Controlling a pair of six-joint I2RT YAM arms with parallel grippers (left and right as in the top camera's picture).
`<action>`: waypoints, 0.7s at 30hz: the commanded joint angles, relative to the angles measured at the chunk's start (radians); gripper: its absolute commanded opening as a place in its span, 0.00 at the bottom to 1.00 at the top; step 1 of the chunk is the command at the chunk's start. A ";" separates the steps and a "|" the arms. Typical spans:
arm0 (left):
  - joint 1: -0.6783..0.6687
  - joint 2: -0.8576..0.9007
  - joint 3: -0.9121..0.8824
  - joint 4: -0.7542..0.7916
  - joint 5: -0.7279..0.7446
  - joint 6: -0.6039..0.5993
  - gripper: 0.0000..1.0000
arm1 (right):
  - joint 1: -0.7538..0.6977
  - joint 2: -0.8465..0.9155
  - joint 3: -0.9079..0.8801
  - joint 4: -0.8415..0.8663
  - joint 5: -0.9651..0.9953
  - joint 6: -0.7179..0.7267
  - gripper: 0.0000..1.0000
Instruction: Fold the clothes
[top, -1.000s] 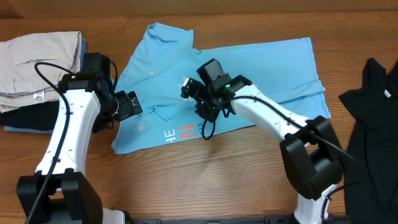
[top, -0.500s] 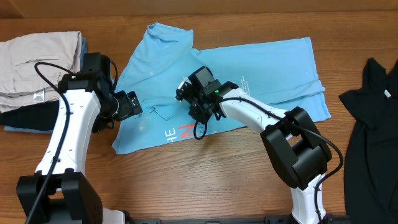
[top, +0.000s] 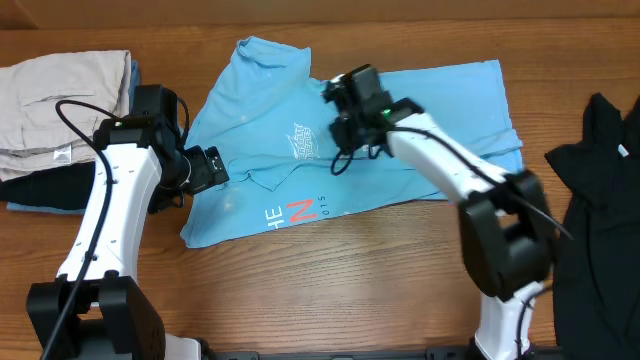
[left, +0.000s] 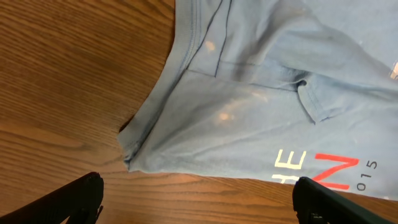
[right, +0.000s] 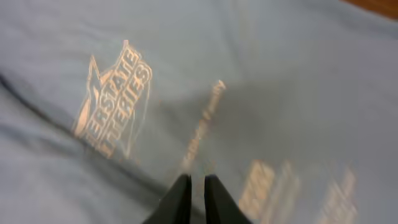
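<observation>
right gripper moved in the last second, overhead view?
Yes. The right gripper has gone from just above the red N toward the far edge of the table, slightly right.

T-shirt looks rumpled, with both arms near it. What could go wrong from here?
The right gripper is shut above the light blue T-shirt with no cloth visibly pinched, so a pull may move nothing. The left gripper stands open over the shirt's edge; closing there could miss the fabric.
</observation>
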 joint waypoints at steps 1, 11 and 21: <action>-0.012 0.005 -0.005 0.003 0.006 0.001 1.00 | -0.039 -0.119 0.050 -0.194 -0.002 0.132 0.11; -0.011 0.005 -0.005 0.003 0.006 0.001 1.00 | -0.041 0.071 -0.011 -0.376 0.000 0.155 0.10; -0.012 0.005 -0.005 0.004 0.006 0.001 1.00 | -0.055 0.075 -0.080 -0.240 0.025 0.166 0.08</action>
